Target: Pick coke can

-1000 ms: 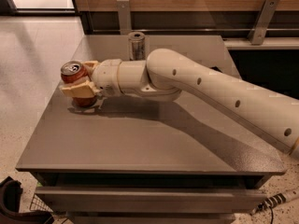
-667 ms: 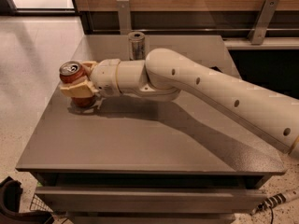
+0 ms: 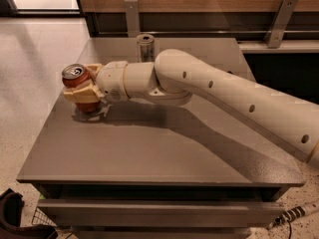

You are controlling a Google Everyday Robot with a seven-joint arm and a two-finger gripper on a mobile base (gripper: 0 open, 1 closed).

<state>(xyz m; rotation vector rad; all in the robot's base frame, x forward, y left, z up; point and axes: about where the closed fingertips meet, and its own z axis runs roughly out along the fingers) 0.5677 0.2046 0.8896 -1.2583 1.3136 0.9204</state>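
- The coke can (image 3: 75, 73) stands upright at the left-centre of the frame, close to the left edge of the grey counter (image 3: 149, 153).
- The tool (image 3: 81, 86) is clamped around the can's body. One tan finger (image 3: 79, 94) crosses the near side and the other shows behind the can, so the silver top stays clear above them.
- Whether the can's base touches the counter or sits just off it, I cannot tell; a dark shadow lies directly beneath.
- The step in hand looks like the lift. A straight upward pull with the can kept vertical should suit it, and the squeeze should stay steady, since a thin can wall may dent or slip.
- The arm (image 3: 224, 93) reaches in from the right of the frame, low over the counter.
- A slim silver can (image 3: 145, 46) stands at the upper centre, just behind the arm's wrist and well apart from the coke can. Swinging the wrist toward the top of the frame risks knocking it.
- Open room lies above the can and to the left, where the counter drops off to pale floor (image 3: 30, 93). A fumble there would likely send the can over the edge.
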